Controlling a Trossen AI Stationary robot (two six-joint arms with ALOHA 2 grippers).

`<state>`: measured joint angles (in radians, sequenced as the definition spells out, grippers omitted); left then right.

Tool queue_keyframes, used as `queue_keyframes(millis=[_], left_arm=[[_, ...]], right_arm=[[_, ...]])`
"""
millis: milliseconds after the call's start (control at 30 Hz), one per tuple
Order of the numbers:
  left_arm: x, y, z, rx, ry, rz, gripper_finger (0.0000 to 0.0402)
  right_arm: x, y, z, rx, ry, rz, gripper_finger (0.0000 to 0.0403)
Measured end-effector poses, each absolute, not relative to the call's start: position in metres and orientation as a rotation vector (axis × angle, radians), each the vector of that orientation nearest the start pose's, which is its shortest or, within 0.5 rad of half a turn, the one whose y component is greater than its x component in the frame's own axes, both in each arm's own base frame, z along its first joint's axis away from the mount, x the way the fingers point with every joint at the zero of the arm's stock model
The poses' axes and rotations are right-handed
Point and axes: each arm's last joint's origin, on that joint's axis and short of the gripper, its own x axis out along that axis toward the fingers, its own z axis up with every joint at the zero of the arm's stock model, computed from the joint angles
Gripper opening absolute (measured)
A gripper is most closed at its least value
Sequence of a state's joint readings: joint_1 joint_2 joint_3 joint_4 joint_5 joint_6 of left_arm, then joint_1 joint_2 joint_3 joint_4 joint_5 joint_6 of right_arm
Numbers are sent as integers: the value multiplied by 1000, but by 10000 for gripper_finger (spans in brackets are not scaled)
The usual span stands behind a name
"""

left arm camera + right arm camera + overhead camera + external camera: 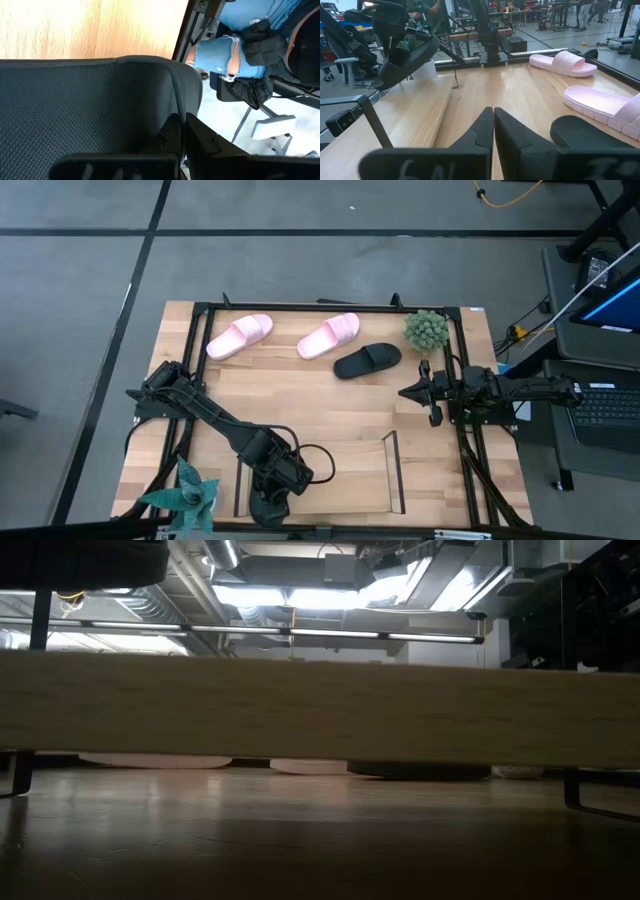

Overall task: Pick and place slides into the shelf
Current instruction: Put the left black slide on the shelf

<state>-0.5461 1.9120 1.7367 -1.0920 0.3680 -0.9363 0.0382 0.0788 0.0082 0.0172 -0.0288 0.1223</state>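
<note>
While the right arm waits at the table's right edge, the left gripper (272,505) hangs at the near edge of the shelf (392,470), its fingers (172,135) pressed together on the rim of a black slide (90,105). In the left wrist view that slide fills most of the picture: matte, with a fine dimpled texture and a rounded raised edge. The right wrist view shows it from across the table, lifted clear of the wood and tilted.

The shelf is a low pale wooden board raised on thin black metal end frames, lying at the table's near side. No slide rests on its board in the high view.

Three slides lie on the table's far half. Two pale pink slides (240,336) (328,335), smooth and foam-like with broad ribbed straps, sit side by side but apart. The second black slide (367,360) lies just beside the right-hand pink one, nearer the right gripper (408,392), whose fingers (480,130) are closed together on nothing.

The table (300,400) is light wood in glued strips with a soft sheen, framed by black bars. A round, spiky green plant (426,328) stands at the far right corner; a teal, leafy plant (185,492) stands at the near left. The floor is grey with dark lines. Beyond the table, a person in torn blue jeans (220,50) sits close by, and ceiling lights and ducting show in the low view.
</note>
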Motion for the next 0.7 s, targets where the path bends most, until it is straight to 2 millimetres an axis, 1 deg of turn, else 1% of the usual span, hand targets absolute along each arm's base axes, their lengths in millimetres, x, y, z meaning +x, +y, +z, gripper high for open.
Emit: queue_keyframes(millis=[267,500,700], left_arm=[[327,-210,277,-615,1526,-87,0],[321,-206,254,-648,1615,-8,0],[320,-206,251,-642,1624,-15,0]], right_arm=[[102,5,162,122,58,64,17],[102,5,162,121,57,64,17],[102,5,162,122,57,64,17]])
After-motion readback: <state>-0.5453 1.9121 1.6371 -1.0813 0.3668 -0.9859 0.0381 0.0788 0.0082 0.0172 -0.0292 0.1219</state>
